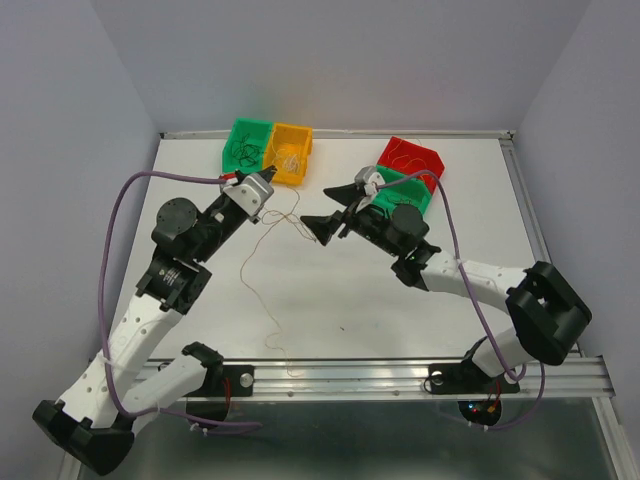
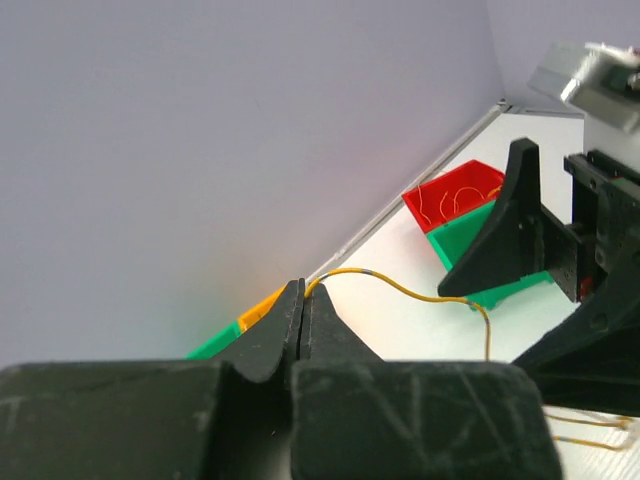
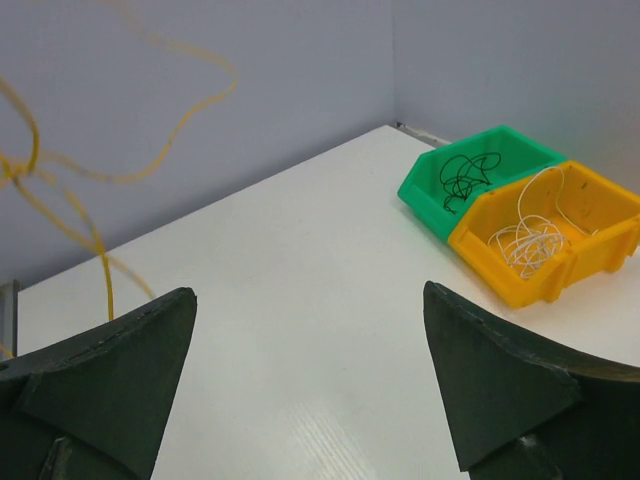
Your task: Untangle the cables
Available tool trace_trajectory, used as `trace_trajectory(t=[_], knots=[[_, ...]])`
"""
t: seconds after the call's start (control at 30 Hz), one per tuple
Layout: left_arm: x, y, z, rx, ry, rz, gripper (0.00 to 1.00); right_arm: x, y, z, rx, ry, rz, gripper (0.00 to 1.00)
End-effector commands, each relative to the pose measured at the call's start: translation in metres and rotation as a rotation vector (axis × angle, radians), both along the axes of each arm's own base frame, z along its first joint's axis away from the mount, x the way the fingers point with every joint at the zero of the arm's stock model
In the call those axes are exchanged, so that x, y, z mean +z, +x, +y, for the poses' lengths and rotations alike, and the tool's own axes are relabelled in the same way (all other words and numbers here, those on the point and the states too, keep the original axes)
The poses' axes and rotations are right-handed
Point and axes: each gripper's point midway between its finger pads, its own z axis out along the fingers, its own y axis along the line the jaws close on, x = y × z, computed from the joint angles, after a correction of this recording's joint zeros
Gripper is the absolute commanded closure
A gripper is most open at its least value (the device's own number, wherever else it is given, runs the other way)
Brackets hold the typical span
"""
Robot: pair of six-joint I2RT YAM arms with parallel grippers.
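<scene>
Wrist views settle the grips: left gripper (image 2: 303, 300) has its fingers pressed together on a yellow cable (image 2: 400, 285), and right gripper (image 3: 308, 292) has its fingers spread wide, holding nothing. Only the overhead view shows the cable's full run, from the left fingertips at upper centre down to the table's (image 1: 400, 300) lower edge, roughly vertical in frame. The right wrist view shows, at upper right, a dark cable (image 3: 462, 175) in a green bin (image 3: 425, 190) and a white cable (image 3: 525, 240) in an orange bin (image 3: 600, 240).

Smooth plastic bins (image 3: 525, 285) — cable (image 2: 400, 285) perhaps wire.
</scene>
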Motion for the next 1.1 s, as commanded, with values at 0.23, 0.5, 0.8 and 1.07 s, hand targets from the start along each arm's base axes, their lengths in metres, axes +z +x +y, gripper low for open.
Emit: trace_trajectory(t=[0.23,0.5,0.8,1.07], knots=[[0.016,0.007,0.000,0.016,-0.003,0.069,1.00,-0.002,-0.073,0.004,0.405,-0.071,-0.162,0.00],[0.026,0.010,0.000,0.031,-0.021,0.078,1.00,-0.005,-0.076,0.008,0.439,-0.079,-0.183,0.00],[0.037,-0.004,-0.006,-0.037,-0.046,0.093,1.00,0.007,-0.064,0.005,0.361,0.025,-0.200,0.01],[0.043,-0.017,-0.015,-0.114,-0.067,0.116,1.00,0.003,-0.051,0.040,0.479,0.105,-0.165,0.05]])
